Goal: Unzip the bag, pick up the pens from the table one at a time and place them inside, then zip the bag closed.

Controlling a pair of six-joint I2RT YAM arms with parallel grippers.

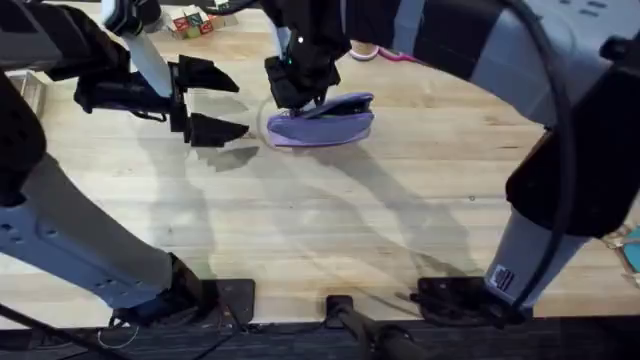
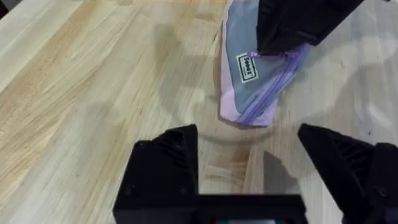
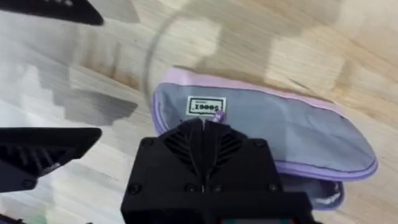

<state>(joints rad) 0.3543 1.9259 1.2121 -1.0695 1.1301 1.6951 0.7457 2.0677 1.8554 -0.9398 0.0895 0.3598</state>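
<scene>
The lavender bag point(image 1: 335, 122) lies on the table point(image 1: 330, 220) at the far centre, and its grey side panel with a small label shows in the left wrist view point(image 2: 249, 81) and the right wrist view point(image 3: 280, 124). My right gripper point(image 1: 292, 88) has reached across to the bag's left end. Its black fingers point(image 3: 202, 134) are pressed together on the small purple zipper pull point(image 3: 217, 116). My left gripper point(image 1: 222, 101) hovers just left of the bag, open, with nothing between its fingers point(image 2: 168, 162). The pens are out of view.
Coloured blocks point(image 1: 190, 22) sit at the table's far edge. A pink-handled item point(image 1: 385, 52) lies behind the bag, partly under the right arm. A teal object point(image 1: 632, 250) shows at the right edge. Bare planks stretch across the near half.
</scene>
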